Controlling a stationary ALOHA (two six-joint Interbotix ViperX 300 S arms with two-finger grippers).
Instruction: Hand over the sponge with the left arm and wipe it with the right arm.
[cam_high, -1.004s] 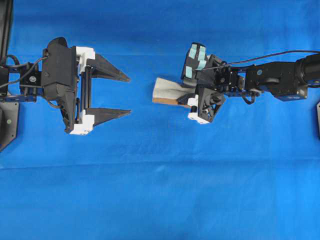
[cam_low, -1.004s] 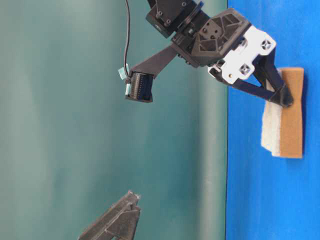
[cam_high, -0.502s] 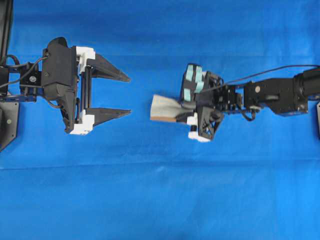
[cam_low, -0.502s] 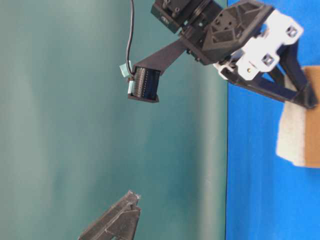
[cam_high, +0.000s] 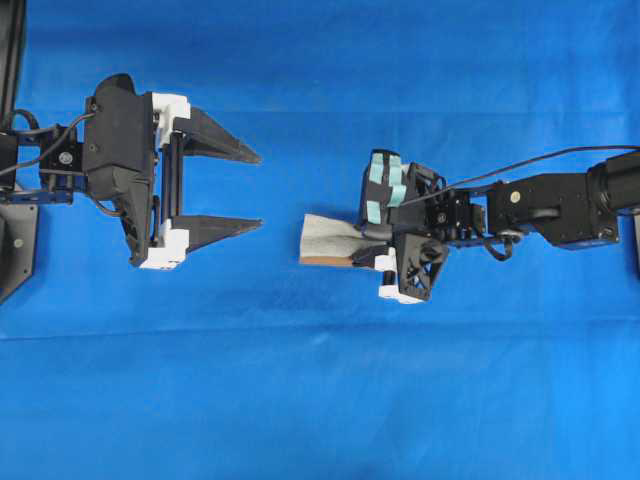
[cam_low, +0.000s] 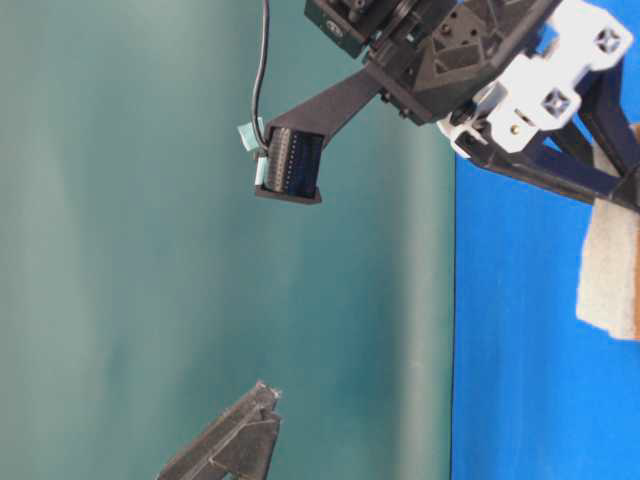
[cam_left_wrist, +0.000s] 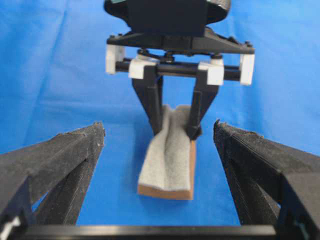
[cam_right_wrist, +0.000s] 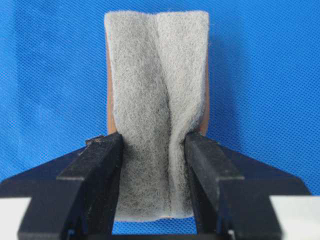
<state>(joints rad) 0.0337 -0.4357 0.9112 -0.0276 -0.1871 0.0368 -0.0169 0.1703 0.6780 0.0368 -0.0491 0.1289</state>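
You are looking at two robot arms: the left arm (cam_high: 120, 165) and the right arm (cam_high: 540, 207). Each is carrying one pincer, so two in all: the left gripper (cam_high: 255, 190) and the right gripper (cam_right_wrist: 152, 165), each showing two black fingers. One sponge (cam_high: 330, 243) is sitting between the right pincer's fingers. One blue cloth (cam_high: 320, 400) is lying under both pincers.

Premises: robot test bench, laboratory type. Evidence: surface (cam_high: 320, 400) wholly covered in plain blue cloth, flat teal backdrop (cam_low: 200, 250) behind, two fixed black jointed arms facing each other, exposed cabling, no domestic furnishings visible
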